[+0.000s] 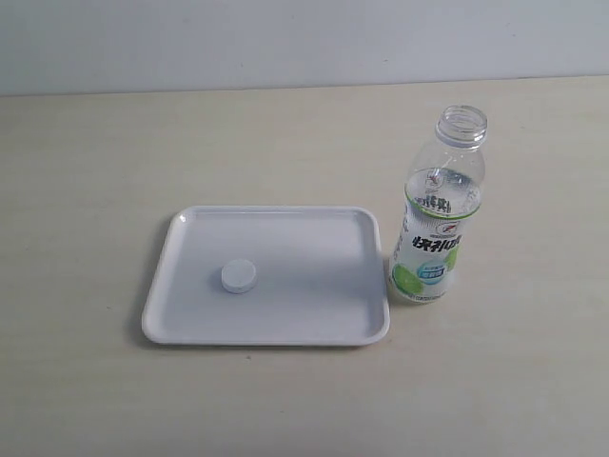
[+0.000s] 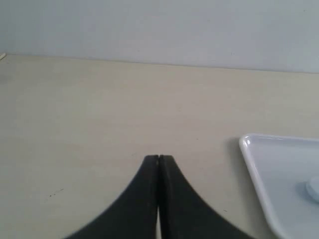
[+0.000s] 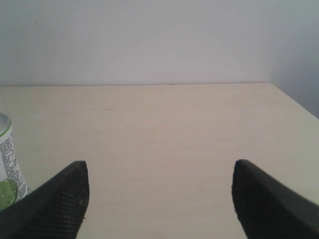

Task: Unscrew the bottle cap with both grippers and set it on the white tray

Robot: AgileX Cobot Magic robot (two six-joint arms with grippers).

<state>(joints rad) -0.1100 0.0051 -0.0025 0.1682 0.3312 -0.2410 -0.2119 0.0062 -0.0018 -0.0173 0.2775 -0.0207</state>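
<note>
The white bottle cap [image 1: 239,276] lies flat on the white tray [image 1: 314,324], left of the tray's middle. The clear bottle [image 1: 436,224] stands upright just right of the tray, its threaded neck bare. Neither arm shows in the exterior view. My left gripper [image 2: 159,158] is shut with nothing between its black fingers, over bare table beside the tray's corner [image 2: 249,144]; the cap's edge [image 2: 314,188] shows at the frame border. My right gripper [image 3: 159,172] is open and empty, with the bottle's label [image 3: 6,169] off to one side.
The pale wooden table [image 1: 95,162] runs back to a white wall [image 1: 285,38]. In the right wrist view the table's side edge [image 3: 294,102] shows.
</note>
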